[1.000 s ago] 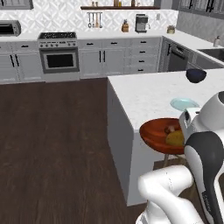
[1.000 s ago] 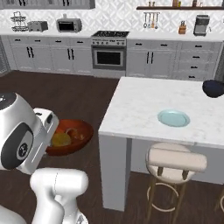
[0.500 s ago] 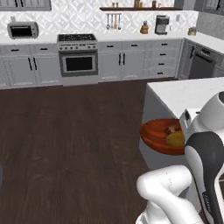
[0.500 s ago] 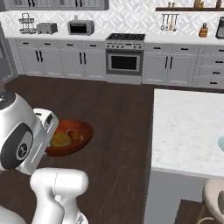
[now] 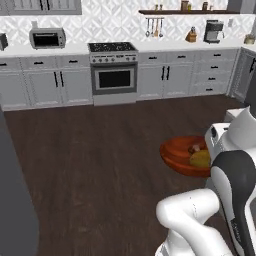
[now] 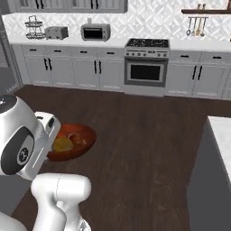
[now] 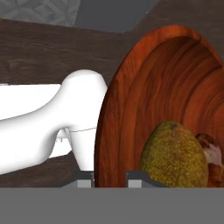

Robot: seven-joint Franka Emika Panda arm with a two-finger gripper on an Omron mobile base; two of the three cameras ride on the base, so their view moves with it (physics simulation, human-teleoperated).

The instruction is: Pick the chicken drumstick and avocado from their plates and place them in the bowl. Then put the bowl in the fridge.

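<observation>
Bowl [image 5: 181,154] of glossy reddish-brown carried above the dark wood floor [image 5: 95,150], avocado [image 7: 174,154] and chicken drumstick [image 7: 211,154] lying inside, jaws clamped on its rim at the gripper [image 7: 110,176], oven [image 6: 145,70] in the background

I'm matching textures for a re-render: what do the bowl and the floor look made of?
The bowl: seemingly turned wood, glossy reddish-brown, with grain-like rings across its inside. The floor: dark wood planks, plank seams visible, satin finish. Both are rendered, so hedged.
</observation>
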